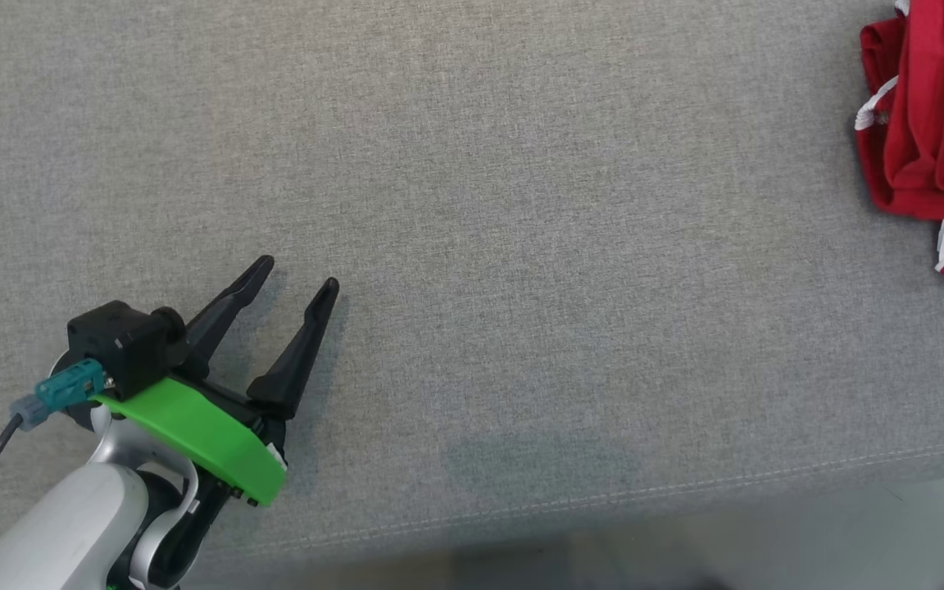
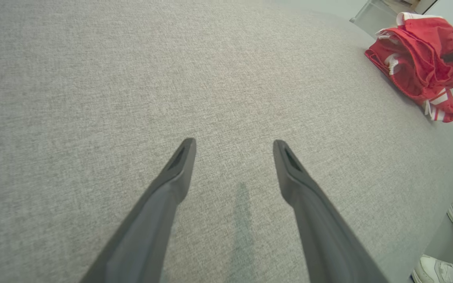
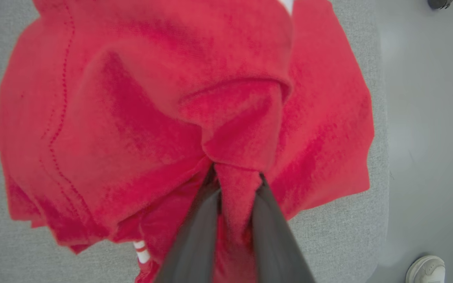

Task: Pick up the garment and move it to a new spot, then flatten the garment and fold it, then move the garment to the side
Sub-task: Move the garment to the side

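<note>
The right tool (image 3: 237, 181) pinched only a narrow ridge of the red garment (image 3: 132, 118), bunched at the counter's (image 1: 472, 164) right edge; that thin hold could slip when lifted. The left tool (image 1: 297, 274) hung wide open, empty.

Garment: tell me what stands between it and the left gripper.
Nothing visible does: only bare grey fabric surface lies between the open left gripper and the red garment. The right gripper is pinching a fold of it.
</note>
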### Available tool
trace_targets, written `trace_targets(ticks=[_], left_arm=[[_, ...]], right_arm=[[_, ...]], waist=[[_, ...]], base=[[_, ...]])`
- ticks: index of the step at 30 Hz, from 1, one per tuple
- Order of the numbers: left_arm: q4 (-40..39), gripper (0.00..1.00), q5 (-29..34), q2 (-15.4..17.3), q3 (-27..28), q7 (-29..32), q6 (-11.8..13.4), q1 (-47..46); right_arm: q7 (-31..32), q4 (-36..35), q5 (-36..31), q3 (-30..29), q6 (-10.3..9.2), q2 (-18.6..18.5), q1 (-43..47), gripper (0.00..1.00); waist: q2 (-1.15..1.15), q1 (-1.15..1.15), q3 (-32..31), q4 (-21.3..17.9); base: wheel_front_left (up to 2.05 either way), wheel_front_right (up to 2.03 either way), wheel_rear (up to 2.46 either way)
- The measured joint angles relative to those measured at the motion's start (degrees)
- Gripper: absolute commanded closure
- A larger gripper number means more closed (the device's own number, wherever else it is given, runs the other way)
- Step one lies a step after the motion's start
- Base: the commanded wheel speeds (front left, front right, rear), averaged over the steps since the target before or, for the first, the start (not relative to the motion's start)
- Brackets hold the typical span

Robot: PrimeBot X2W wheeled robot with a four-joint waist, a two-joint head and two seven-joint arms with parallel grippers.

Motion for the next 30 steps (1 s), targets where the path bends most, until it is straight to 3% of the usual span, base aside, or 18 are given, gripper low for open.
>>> trace_targets(ticks=[1, 2, 3, 11, 19, 23, 30], left_arm=[[-0.02, 0.00, -0.04, -0.41, 0.02, 0.00, 0.00, -0.03], [-0.02, 0.00, -0.04, -0.63, 0.02, 0.00, 0.00, -0.04], [0.04, 0.00, -0.04, -0.64, 0.05, 0.00, 0.00, -0.04], [1.27, 0.00, -0.04, -0.52, 0.82, -0.02, 0.01, -0.15], [2.66, 0.00, -0.02, -1.20, 0.69, -0.67, 0.01, -0.16], [4.70, 0.00, 0.90, -1.70, 0.93, -2.30, 0.01, -0.16], [11.20, 0.00, 2.76, -2.87, 5.82, -6.95, 0.01, 1.86]], right_arm=[[-0.55, 0.74, -0.09, 0.07, -0.18, 0.33, 0.05, 0.50], [-1.00, 1.35, -0.59, 0.18, -0.18, 0.53, 0.06, 0.10], [-1.34, 1.93, -1.51, 0.46, -0.19, 0.62, 0.07, 0.00], [-3.46, 8.00, -3.26, 0.97, -1.02, 2.42, 2.75, 0.00], [-10.85, 12.94, -3.03, -1.15, -1.08, 6.15, 5.34, 0.00], [-16.58, 11.99, -2.83, -2.69, -1.08, 7.66, 6.32, 0.00], [-30.71, 3.32, -7.66, -3.86, -0.94, 7.04, 7.50, 0.00]], waist=[[0.00, 0.00, 0.06, 0.14], [0.00, 0.00, 0.14, 0.23], [0.00, 0.00, 0.21, 0.30], [0.00, 0.00, -0.37, 0.28], [0.00, 0.00, -2.64, -0.41], [0.00, 0.00, -4.41, -0.54], [0.00, 0.00, -8.23, -0.24]], base=[[0.00, 0.00, 0.00], [0.00, 0.00, 0.00], [0.00, 0.00, 0.00], [0.00, 0.00, 0.00], [0.00, 0.00, 0.00], [0.00, 0.00, 0.00], [0.00, 0.00, 0.00]])
